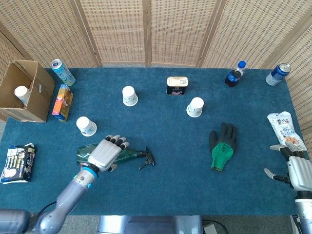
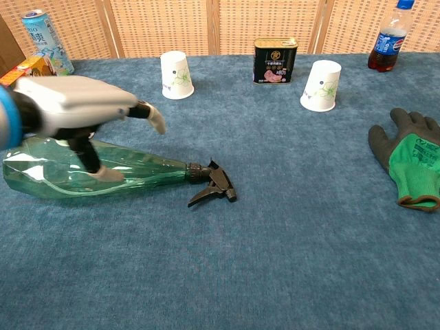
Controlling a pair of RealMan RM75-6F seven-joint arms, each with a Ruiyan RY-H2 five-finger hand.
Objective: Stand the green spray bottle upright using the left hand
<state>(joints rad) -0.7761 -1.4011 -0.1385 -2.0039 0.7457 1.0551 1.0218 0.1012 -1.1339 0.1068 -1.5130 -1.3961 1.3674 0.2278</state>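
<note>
The green spray bottle (image 1: pixel 130 154) lies on its side on the blue table cloth, base to the left and black trigger head (image 1: pixel 147 157) to the right. In the chest view the bottle (image 2: pixel 144 170) stretches across the left half, its trigger head (image 2: pixel 214 185) pointing right. My left hand (image 1: pixel 106 152) hovers over the bottle's wide body with fingers spread. Seen from the chest, that left hand (image 2: pixel 72 108) is above the bottle with its thumb down against the near side, not closed around it. My right hand (image 1: pixel 298 171) stays at the table's right front edge, fingers apart, holding nothing.
A white paper cup (image 1: pixel 86 126) stands just behind the bottle's base. Two more cups (image 1: pixel 129 95) (image 1: pixel 195 107), a tin (image 1: pixel 176 85), a green and black glove (image 1: pixel 223 146), a cola bottle (image 1: pixel 235 73), cans, snack packs and a cardboard box (image 1: pixel 22 90) ring the table.
</note>
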